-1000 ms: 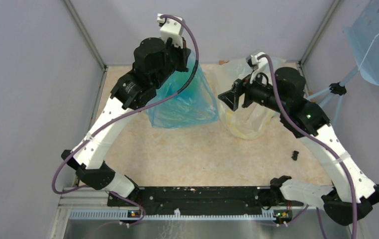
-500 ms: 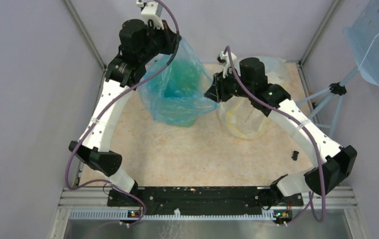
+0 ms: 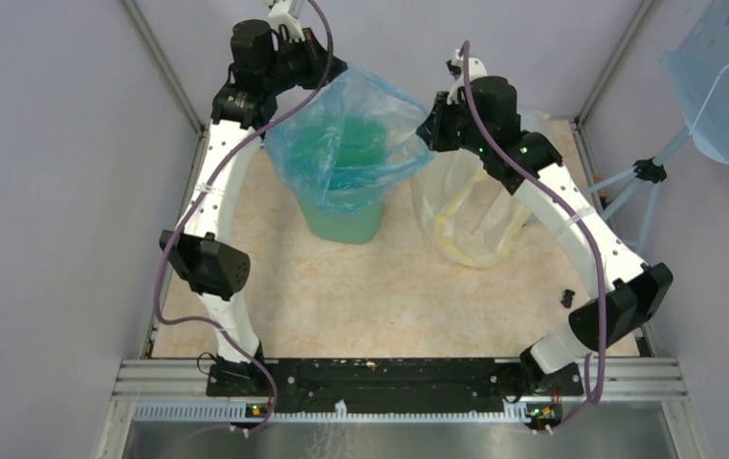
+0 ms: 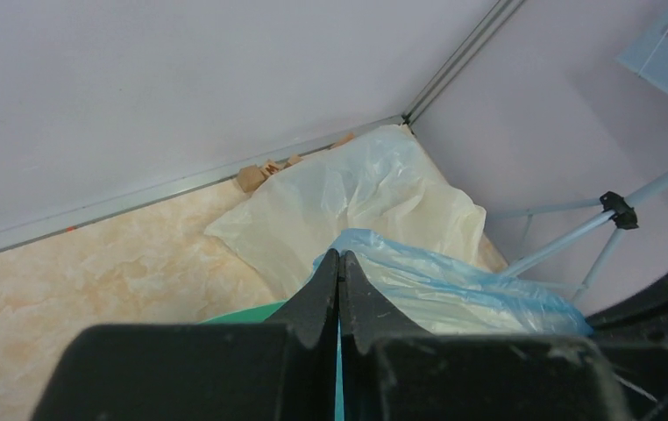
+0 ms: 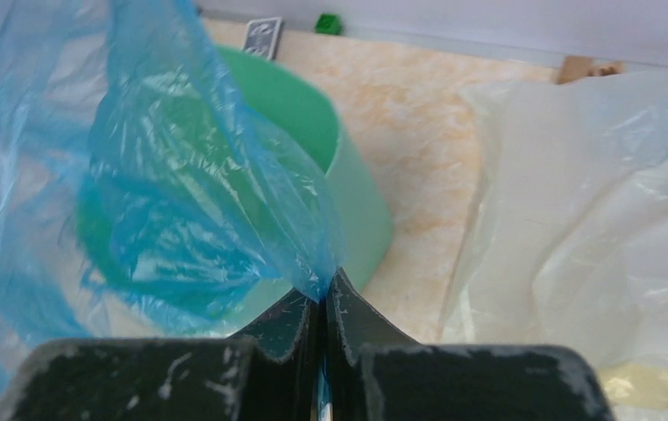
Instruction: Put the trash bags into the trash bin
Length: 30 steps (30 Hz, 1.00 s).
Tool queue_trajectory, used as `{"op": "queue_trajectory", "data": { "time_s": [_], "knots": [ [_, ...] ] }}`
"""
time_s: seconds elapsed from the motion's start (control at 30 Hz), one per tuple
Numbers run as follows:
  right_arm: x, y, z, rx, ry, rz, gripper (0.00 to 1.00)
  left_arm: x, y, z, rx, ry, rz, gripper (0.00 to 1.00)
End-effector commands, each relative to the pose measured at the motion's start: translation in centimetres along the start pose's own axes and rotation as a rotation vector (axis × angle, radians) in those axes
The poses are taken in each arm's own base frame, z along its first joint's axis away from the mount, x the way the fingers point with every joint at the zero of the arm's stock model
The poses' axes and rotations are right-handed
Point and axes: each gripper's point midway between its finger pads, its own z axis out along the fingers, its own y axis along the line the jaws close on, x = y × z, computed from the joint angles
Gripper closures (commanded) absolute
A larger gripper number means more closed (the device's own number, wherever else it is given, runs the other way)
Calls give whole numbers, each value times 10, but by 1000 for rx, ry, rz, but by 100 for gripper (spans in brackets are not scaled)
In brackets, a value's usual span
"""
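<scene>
Bag-spreading is the step in hand, we judge. Our left gripper [image 4: 339, 263] is pinched fully together on the rim of the blue bag [image 3: 342, 143] at its 12 o'clock corner. Our right gripper [image 5: 322, 298] is clamped just as tight on the rim at 3 o'clock. Between them the bag hangs open over the green bin [image 3: 346, 225]; how much sits inside we cannot tell. A clear bag [image 3: 471, 215] lies at the bin's 3 o'clock. Next we likely lower both corners evenly, keeping the mouth wide.
</scene>
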Motion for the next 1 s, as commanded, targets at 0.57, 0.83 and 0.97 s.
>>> {"op": "queue_trajectory", "data": {
  "time_s": [0.57, 0.83, 0.97],
  "knots": [
    [-12, -8, 16, 56, 37, 54, 96, 4, -41, -167, -195, 0, 121, 1],
    [0, -9, 17, 47, 65, 50, 96, 63, -10, -214, -399, 3, 30, 21],
    [2, -8, 14, 39, 65, 49, 94, 68, 9, -223, -506, -2, 37, 65]
  ]
}}
